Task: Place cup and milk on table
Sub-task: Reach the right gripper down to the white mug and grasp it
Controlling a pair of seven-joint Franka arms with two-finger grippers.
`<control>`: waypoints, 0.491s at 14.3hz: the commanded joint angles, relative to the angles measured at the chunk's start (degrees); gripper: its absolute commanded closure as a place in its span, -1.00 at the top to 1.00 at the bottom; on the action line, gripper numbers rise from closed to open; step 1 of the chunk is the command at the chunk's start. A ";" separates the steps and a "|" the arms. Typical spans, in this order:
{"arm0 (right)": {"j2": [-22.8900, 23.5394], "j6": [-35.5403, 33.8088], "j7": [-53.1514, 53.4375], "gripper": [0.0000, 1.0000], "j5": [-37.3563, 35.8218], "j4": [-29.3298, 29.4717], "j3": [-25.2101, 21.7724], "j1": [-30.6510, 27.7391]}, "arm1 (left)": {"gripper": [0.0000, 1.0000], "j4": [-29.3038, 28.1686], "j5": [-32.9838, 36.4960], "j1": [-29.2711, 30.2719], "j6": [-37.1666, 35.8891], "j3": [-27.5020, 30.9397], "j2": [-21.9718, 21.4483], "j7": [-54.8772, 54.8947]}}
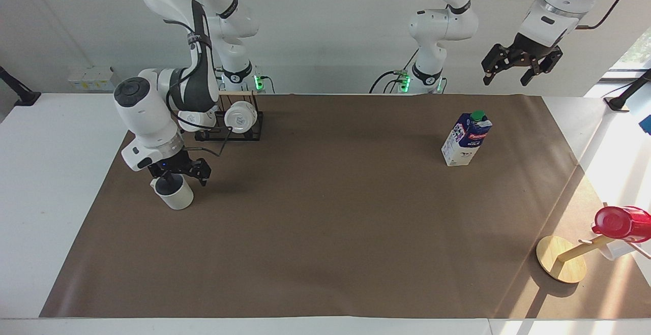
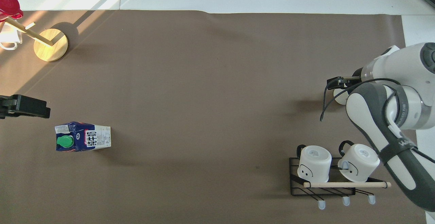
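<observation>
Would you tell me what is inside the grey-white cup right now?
In the facing view, the right gripper hangs open just above the cup; neither finger is inside it. The gripper covers most of the dark inside, so any contents cannot be seen.

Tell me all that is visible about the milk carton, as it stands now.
The milk is a tall carton, apparently cardboard: dark blue top with a red label, white lower part, green screw cap. It stands upright on the brown sheet of the table, toward the left arm's end. Nothing touches it; the left pincer hangs high above.
</observation>
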 commanded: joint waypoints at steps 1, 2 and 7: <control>0.55 1.81 -1.85 1.00 0.32 -1.72 0.36 -1.17 | 1.00 0.42 -0.74 0.72 -1.03 -0.46 -0.33 -0.33; 1.08 1.81 -1.76 1.00 0.23 -1.72 0.36 -1.52 | 1.00 0.42 -0.74 0.63 -1.03 -0.46 -0.33 -0.25; 2.75 2.69 -1.94 0.49 -0.03 -1.72 0.36 -1.78 | 1.00 0.42 -0.74 0.81 -1.03 -0.37 -0.33 -0.07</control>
